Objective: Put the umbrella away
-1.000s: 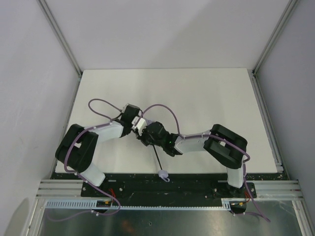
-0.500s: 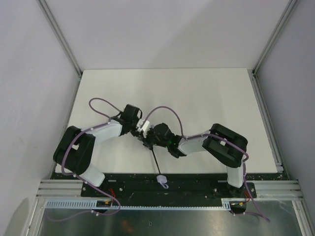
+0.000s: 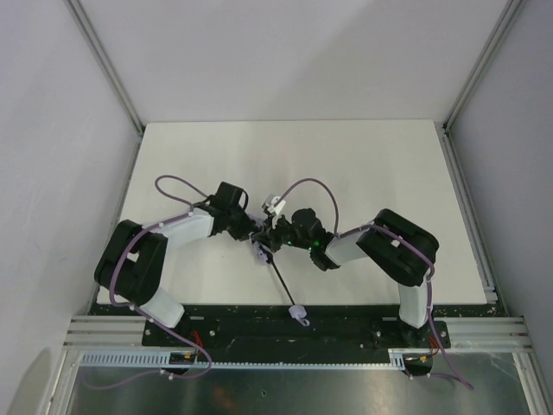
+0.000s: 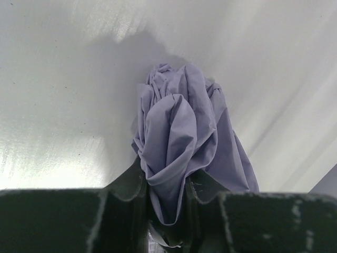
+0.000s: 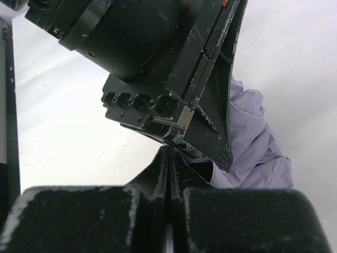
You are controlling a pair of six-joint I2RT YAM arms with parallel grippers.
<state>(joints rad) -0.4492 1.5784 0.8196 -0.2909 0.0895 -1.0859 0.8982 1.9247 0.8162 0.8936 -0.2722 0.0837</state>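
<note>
The umbrella is folded, and its bunched lavender-grey canopy [image 4: 181, 126] lies on the white table. My left gripper [image 4: 166, 182] is shut on a fold of that fabric. From above, the thin black shaft [image 3: 281, 278] runs from the canopy [image 3: 260, 252] towards the near edge and ends in the small lavender handle [image 3: 300, 314]. My left gripper [image 3: 255, 231] and right gripper [image 3: 275, 235] meet over the canopy. My right gripper [image 5: 169, 154] is shut right under the left gripper's black body, with the canopy [image 5: 253, 153] just to its right. I see nothing between its fingers.
The white table [image 3: 346, 164] stands inside grey walls with aluminium frame posts at the back corners. The handle hangs past the near edge, over the black base plate [image 3: 346, 327]. Purple cables loop above both wrists.
My right wrist has drawn back to the right and turned. The shaft has swung, so the handle now lies further right. The left gripper has kept its hold on the fabric.
</note>
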